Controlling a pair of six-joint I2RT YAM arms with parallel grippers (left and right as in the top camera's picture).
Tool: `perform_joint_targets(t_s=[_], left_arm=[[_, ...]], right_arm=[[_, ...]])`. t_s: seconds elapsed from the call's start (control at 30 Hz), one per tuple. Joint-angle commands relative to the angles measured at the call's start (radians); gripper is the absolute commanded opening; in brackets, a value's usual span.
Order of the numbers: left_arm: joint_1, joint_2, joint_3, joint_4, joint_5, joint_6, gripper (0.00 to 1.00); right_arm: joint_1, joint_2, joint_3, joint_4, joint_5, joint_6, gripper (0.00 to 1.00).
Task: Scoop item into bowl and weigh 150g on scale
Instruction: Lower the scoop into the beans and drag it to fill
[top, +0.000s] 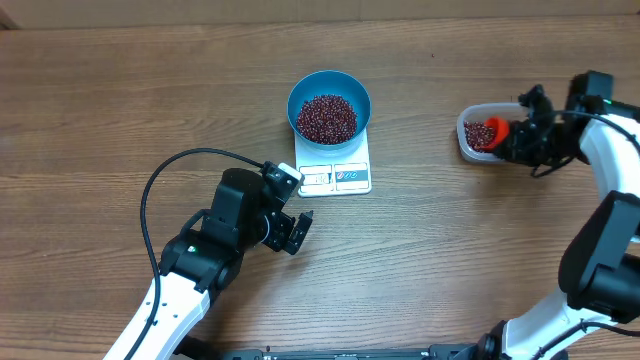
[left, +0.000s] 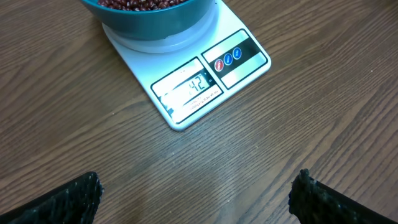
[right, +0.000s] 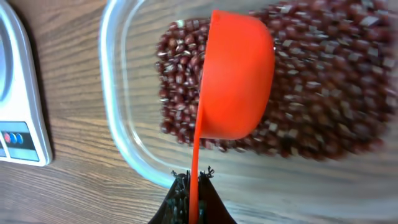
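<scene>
On scale (top: 334, 178): blue bowl (top: 297, 98) seated on platform, heap of red-brown beans (top: 326, 118) inside. Well right of scale: clear tub (top: 463, 130) with more beans. Orange scoop (right: 239, 81) in tub, cup tipped on edge against bean pile. Right gripper (right: 189, 202) jaws clamped on scoop handle. Left gripper (top: 297, 232) near scale's display edge, toward robot, jaws wide apart, holding nothing, over wood table (top: 100, 100).
</scene>
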Motion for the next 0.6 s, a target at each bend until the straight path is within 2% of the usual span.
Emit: perform_joint_targets(t_s=[0.0, 0.57], left_arm=[[0.003, 0.003, -0.003, 0.001, -0.006, -0.009, 1.0], [0.003, 0.003, -0.003, 0.001, -0.006, -0.009, 1.0]], right_arm=[[-0.035, 0.002, 0.026, 0.0, -0.085, 0.011, 0.04], [-0.167, 0.002, 0.027, -0.061, -0.383, -0.053, 0.04]])
